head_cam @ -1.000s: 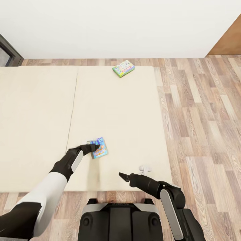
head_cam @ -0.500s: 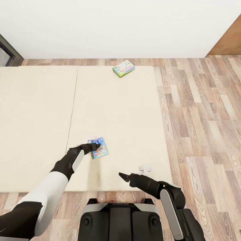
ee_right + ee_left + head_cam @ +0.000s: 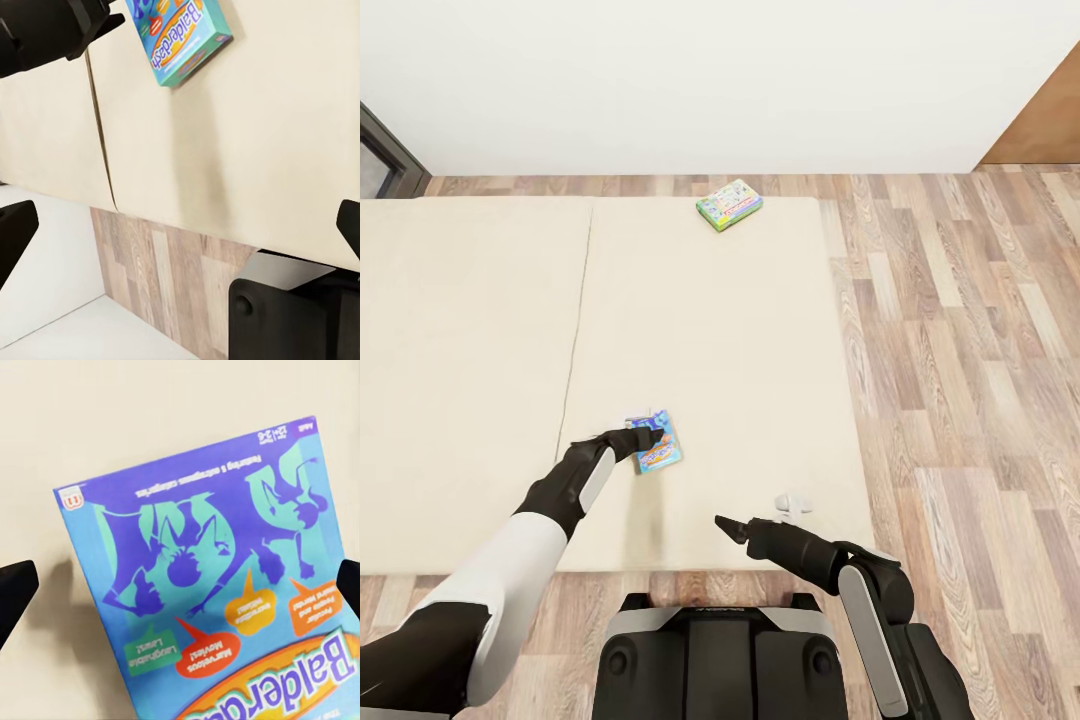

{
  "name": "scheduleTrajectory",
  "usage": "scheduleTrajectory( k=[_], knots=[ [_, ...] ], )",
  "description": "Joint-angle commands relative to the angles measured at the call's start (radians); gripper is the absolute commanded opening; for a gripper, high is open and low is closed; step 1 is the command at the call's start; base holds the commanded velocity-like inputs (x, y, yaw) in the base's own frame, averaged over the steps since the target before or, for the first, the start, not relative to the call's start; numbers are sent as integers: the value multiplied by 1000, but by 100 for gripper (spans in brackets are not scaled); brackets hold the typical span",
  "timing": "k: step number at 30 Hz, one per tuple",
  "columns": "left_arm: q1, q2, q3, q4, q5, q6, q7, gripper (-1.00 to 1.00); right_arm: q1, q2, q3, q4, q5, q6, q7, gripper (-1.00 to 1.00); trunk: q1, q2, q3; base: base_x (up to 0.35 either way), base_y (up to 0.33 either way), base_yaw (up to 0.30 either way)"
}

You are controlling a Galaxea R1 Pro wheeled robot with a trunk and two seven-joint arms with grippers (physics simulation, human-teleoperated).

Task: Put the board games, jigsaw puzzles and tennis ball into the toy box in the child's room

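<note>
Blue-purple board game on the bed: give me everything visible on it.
The blue-purple board game is a thin flat rectangular box, seemingly cardboard, with teal edges, a blue cover with purple cartoon figures, coloured speech bubbles and the title "Balderdash". It lies cover up on the beige bed, near its front edge, turned askew. The left end effector is over its far half, open fingers either side; contact cannot be told.
</note>
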Motion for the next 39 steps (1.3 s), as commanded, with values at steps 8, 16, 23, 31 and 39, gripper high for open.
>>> scheduleTrajectory(
  k=[8, 16, 23, 31, 39],
  knots=[
    [0, -4, -2, -1, 8, 2, 1, 100, 0, 1, -1, -1, 3, 5, 5, 100, 0, -1, -1, 0, 0, 0],
    [0, -25, -3, -1, 7, 1, 1, 100, 0, 1, -1, -1, 2, 5, 4, 100, 0, -1, -1, 0, 0, 0],
    [0, -61, -3, -1, -45, -1, 1, 100, 0, 1, -1, -1, 2, 5, 5, 100, 0, -1, -1, 0, 0, 0],
    [0, -84, -3, 0, -80, -2, 1, 100, 0, 0, -1, -1, 2, 5, 5, 100, 0, -1, -1, 0, 0, 0],
    [0, -99, -3, 3, -82, -3, 1, 100, 0, -1, -1, -1, 1, 5, 5, 100, 0, -1, -1, 0, 0, 0]
  ],
)
